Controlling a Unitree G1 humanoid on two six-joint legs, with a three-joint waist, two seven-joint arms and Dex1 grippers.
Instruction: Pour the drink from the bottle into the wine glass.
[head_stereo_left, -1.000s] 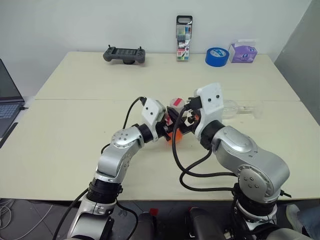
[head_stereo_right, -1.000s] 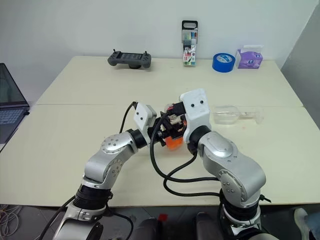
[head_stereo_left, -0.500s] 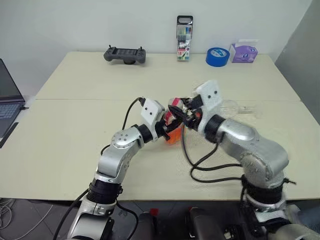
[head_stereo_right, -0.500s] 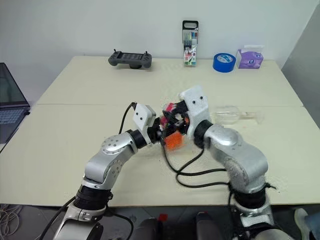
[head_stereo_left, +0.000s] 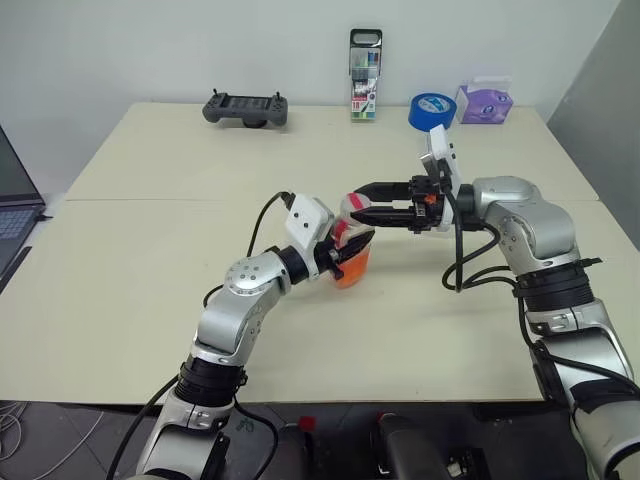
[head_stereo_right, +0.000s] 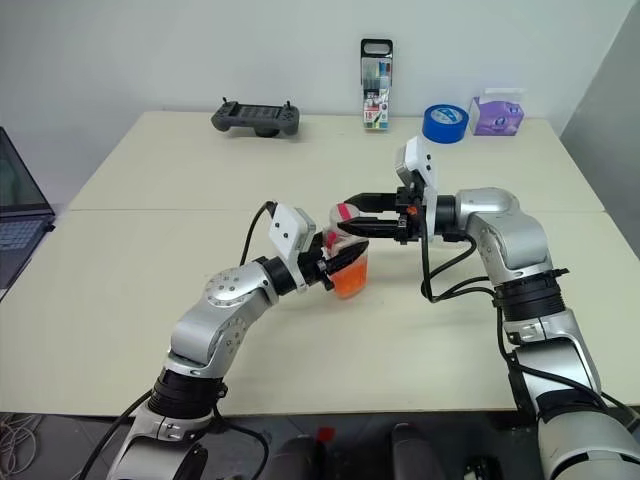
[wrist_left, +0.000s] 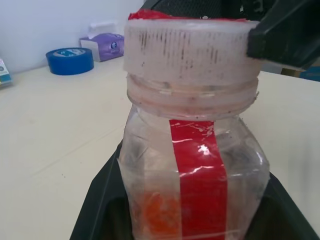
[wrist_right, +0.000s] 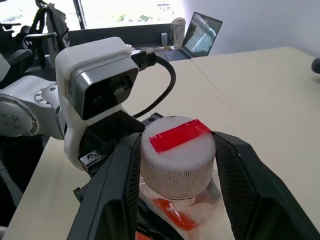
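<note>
1. The bottle (wrist_left: 195, 175) is showing clear plastic walls, scuffed and cloudy, with a glossy red tape strip catching light.
2. Its cap (wrist_right: 177, 152) is looking like matt white plastic with fine ribbing and dark grime in the grooves.
3. The drink (head_stereo_left: 352, 270) is glowing translucent orange.
4. The right gripper (wrist_right: 175, 165) is presenting matt black plastic fingers (wrist_right: 245, 185).
5. The left gripper (head_stereo_left: 340, 255) is wearing a smooth white plastic housing.
6. The table (head_stereo_left: 150, 250) is appearing matt and cream, smooth.
7. The tape roll (head_stereo_left: 432, 112) is looking glossy blue.
</note>
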